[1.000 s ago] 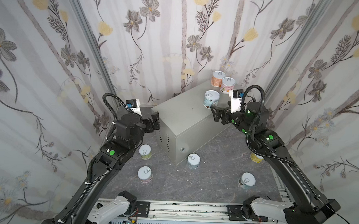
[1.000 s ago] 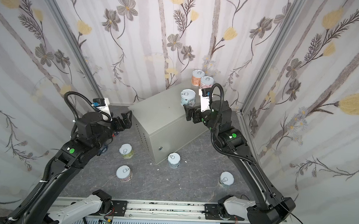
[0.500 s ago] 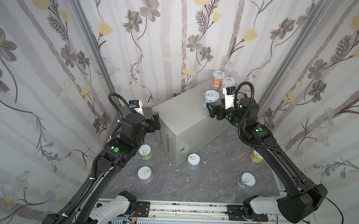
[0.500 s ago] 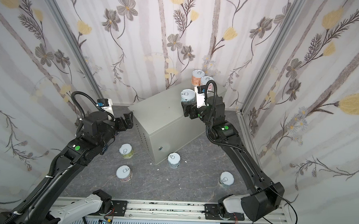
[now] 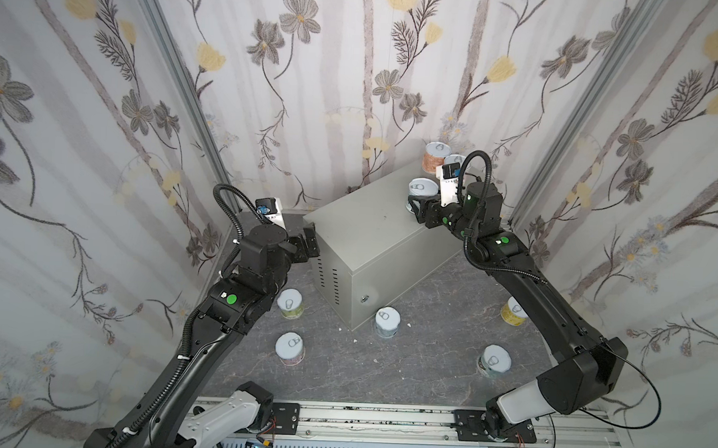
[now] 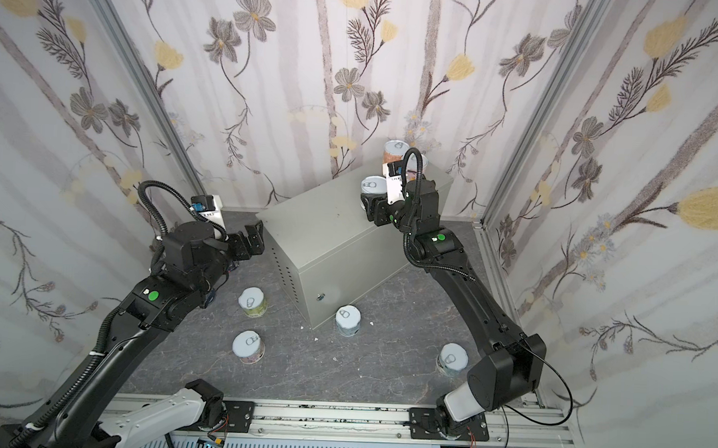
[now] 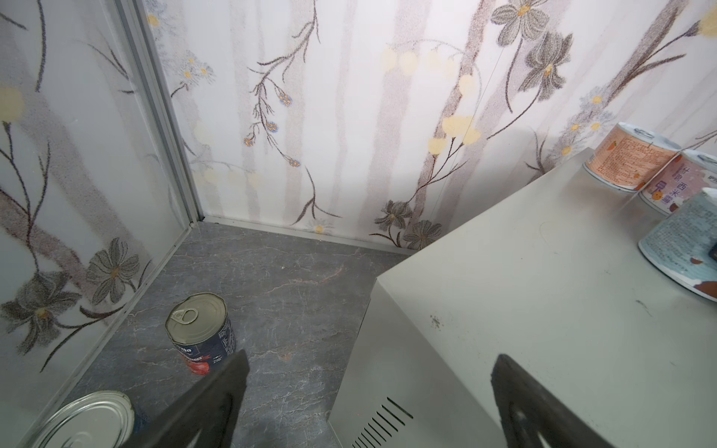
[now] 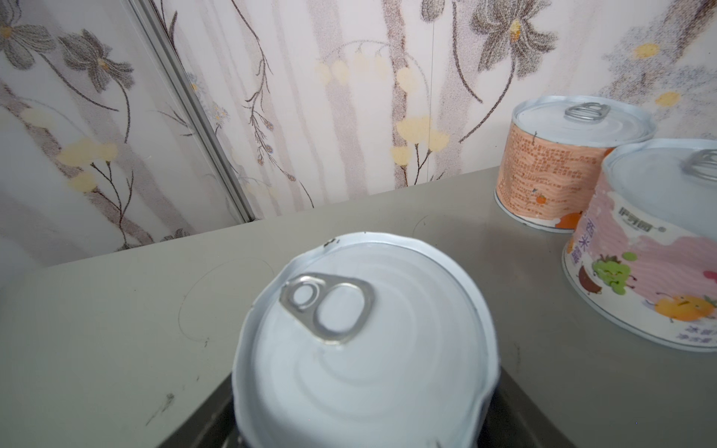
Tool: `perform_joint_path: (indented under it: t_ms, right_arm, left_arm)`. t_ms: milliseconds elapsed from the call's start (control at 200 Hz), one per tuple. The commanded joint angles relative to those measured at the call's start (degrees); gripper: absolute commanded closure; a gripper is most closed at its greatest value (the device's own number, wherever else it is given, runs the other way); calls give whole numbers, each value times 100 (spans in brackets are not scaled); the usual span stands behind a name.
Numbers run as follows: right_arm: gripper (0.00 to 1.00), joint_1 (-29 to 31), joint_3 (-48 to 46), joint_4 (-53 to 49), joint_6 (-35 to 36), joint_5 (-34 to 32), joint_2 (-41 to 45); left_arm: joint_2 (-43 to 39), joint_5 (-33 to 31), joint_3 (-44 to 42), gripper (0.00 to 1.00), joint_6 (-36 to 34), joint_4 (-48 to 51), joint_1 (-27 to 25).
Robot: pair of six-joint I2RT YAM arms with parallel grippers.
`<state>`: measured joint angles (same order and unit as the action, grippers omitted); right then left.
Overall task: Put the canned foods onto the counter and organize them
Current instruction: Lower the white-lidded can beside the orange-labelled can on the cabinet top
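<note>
Standing beside the rig, an onlooker saw the right gripper (image 5: 419, 205) with its jaws clamped on a pale blue can (image 5: 424, 187) on the tabletop (image 5: 369, 229), close to the long edge facing that arm. Whether the can's base rested on the surface or hung just clear could not be told. An orange can (image 5: 434, 155) and a pink can (image 8: 652, 263) stood just beyond it at the far end. The left gripper (image 5: 305, 242) hung off the vented end, jaws wide apart and empty. Below it, a navy-red can (image 7: 201, 333) and a second metal-lidded can (image 7: 89, 419) stood on the floor (image 5: 426, 361). Five short cans (image 5: 289, 347) also waited on the floor.

Probable faults from this position:

1. The blue can's lid rim looked crumpled in the right wrist view. A thin wall could yield under the clamp and let the can twist or slip.
2. Pushing the can toward its neighbours could strike the pink can and drive the orange can toward the end edge.
3. Release this near the long edge could tip the can to the floor.
4. A left descent toward the navy-red can ran close to the cabinet corner, where a jaw could catch.
</note>
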<state>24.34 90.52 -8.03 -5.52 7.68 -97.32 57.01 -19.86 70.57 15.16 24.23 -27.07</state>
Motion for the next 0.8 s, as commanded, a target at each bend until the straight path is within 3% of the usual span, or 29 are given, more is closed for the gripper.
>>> perform_joint_path:
  t_ms: [0,615,794]
  right_arm:
    - [33,-5,196,153,-3,81,-162]
    - [36,-87,2748,-776,139,-847,-1877]
    - [36,-194,3367,-890,67,-830,-2215]
  left_arm:
    - [-87,-117,-45,0,-39,-155,4]
    - [-514,-172,-435,0,-35,-155,9]
    - [-531,-177,-489,0,-56,-156,8]
